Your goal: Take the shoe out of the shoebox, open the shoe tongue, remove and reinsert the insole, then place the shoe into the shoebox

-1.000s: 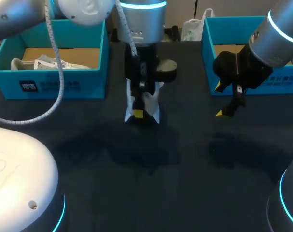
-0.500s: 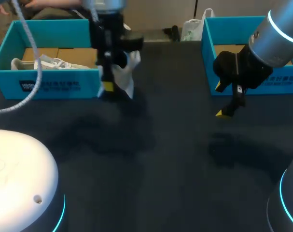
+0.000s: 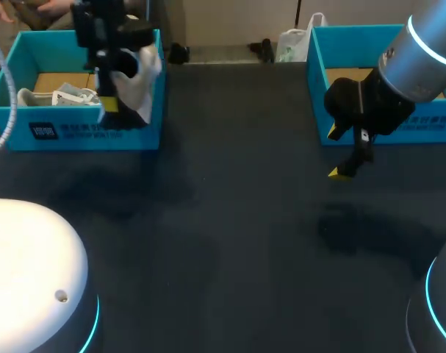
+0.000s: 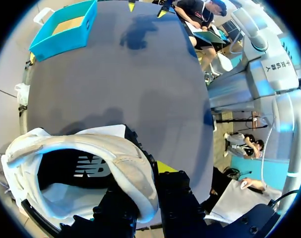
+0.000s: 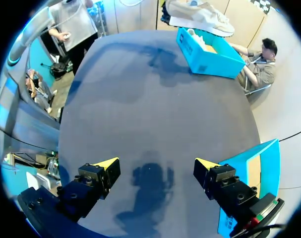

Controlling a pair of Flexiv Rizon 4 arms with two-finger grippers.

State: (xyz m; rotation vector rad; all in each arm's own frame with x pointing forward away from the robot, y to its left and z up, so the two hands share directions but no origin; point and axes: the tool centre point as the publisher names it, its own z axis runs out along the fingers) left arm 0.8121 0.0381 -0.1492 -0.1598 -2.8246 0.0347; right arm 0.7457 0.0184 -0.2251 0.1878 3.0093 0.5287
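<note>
Hanging in the air over the right end of the left shoebox [image 3: 76,132], a white sneaker [image 3: 140,73] is clenched in the left tool [image 3: 110,104], whose arm comes in at the far left corner of the dark worktop [image 3: 230,243]. From the left wrist, the sneaker [image 4: 86,148] fills the foreground with its opening toward the camera and dark lining showing inside. The black fingers [image 4: 177,198] of the left tool [image 4: 149,191] pinch the padded collar from both sides, with one yellow tip peeking past the fabric.

The teal left shoebox stands at the worktop's far left. A second white sneaker [image 3: 57,95] lies inside it on the brown cardboard floor, toward the box's left end.

The right tool [image 3: 343,173] hangs released above bare worktop, just in front of the right shoebox [image 3: 428,129], another teal box at the far right. From the right wrist, its yellow-tipped fingers [image 5: 106,166] stand wide apart with nothing between them, and their shadow falls on the worktop beneath. Across the worktop in that same view, the held sneaker [image 5: 200,12] is sole down above the left shoebox [image 5: 210,57], apart from its rim. The right shoebox [image 5: 249,168] sits just beside the right tool [image 5: 156,166].
</note>
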